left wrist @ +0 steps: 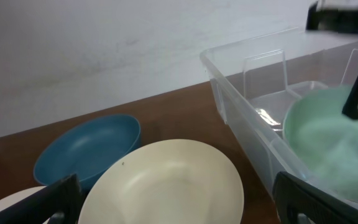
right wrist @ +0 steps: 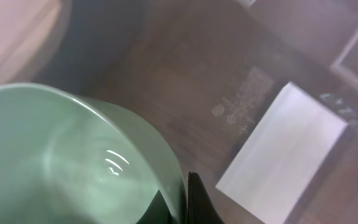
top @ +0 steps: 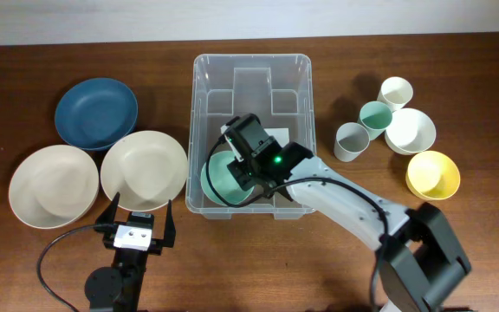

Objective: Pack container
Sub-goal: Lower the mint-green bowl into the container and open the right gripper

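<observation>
Container (top: pixel 249 58) sits mid-worktop (top: pixel 7 277), the right hand (top: pixel 236 170) reaching down inside it, clenched on the rim of a green bowl (top: pixel 219 180) at its near-left corner, while the left hand (top: pixel 143 211) hangs released outside, near a cream bowl (top: pixel 144 169).

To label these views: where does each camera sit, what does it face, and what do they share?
Overhead: above the table, looking down at the container; left gripper, right arm show.
Left wrist: low, facing cream bowl and container; own fingers at bottom corners.
Right wrist: inside the container, looking down; right gripper holds the green bowl by its rim.
Shared: that bowl, in all three.
</observation>
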Available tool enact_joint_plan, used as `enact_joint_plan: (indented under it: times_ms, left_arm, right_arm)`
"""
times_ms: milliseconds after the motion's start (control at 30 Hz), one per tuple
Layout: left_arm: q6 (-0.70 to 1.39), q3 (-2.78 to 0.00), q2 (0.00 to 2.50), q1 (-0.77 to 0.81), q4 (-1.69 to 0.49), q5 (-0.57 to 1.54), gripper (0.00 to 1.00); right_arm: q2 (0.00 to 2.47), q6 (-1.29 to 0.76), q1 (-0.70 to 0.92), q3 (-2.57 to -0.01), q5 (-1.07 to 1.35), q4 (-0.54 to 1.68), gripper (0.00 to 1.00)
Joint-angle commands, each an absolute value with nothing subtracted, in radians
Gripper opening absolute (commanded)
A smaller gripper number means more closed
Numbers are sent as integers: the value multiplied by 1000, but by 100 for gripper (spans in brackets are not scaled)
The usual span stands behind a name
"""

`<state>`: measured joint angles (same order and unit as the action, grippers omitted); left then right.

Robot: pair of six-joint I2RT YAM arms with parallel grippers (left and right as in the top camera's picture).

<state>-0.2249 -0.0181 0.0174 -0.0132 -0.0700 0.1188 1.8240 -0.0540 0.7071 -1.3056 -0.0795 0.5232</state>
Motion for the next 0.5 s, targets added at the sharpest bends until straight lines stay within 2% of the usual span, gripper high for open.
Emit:
enact_joint_plan:
  times_ms: [0, 467]
  left_arm:
    - [-241, -9, 11, -9, -68, 112, 99]
    - [-241, -9, 11, -9, -68, 112, 99]
  right_arm:
    - [1856, -68, 713, -1328, -60, 512, 4]
    - [1884, -91, 713, -1328, -33, 506, 4]
